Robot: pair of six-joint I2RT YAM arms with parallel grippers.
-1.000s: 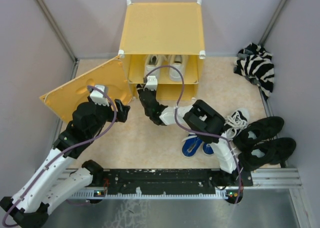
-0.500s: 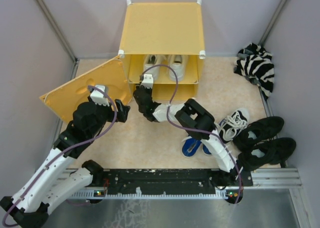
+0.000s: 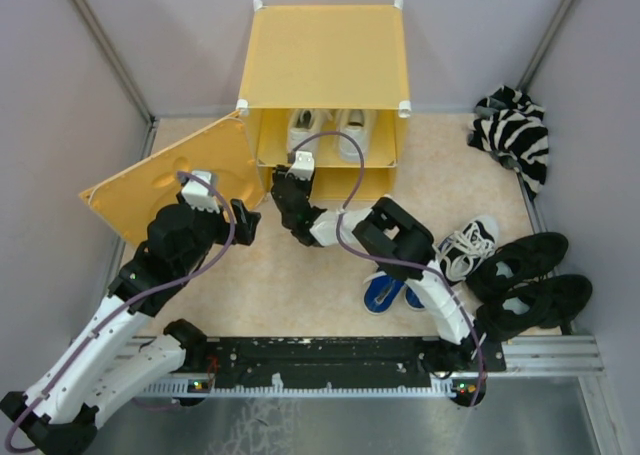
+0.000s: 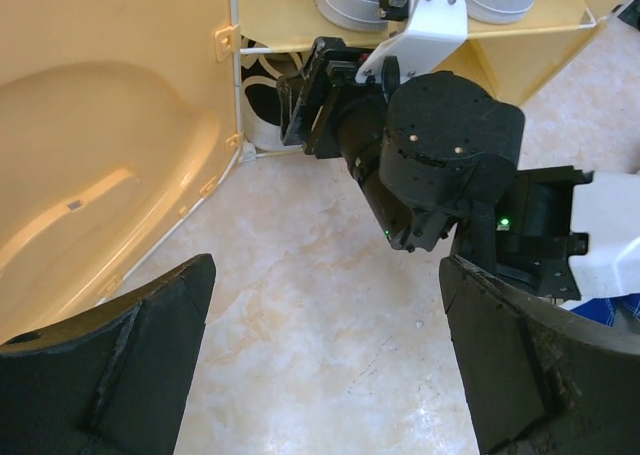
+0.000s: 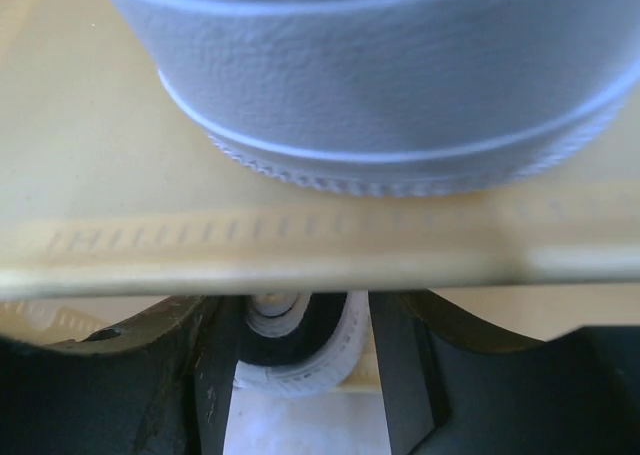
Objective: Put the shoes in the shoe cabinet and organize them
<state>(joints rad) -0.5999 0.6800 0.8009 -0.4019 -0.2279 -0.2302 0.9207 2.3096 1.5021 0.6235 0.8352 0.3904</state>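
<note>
The yellow shoe cabinet stands at the back with its door swung open to the left. Two white shoes sit on its upper shelf. My right gripper is at the mouth of the lower compartment, open. In the right wrist view, the heel of a black-and-white shoe lies on the cabinet floor just beyond its fingers. Its mate and the blue pair lie on the floor. My left gripper is open over bare floor.
An all-black pair lies at the right by the rail. A zebra-striped cloth is heaped in the back right corner. The open door stands just left of my left gripper. The right arm's elbow hangs over the blue shoes.
The right gripper has opened and let go of the black-and-white shoe in the lower compartment. The right elbow has shifted left. The left arm has not moved.
</note>
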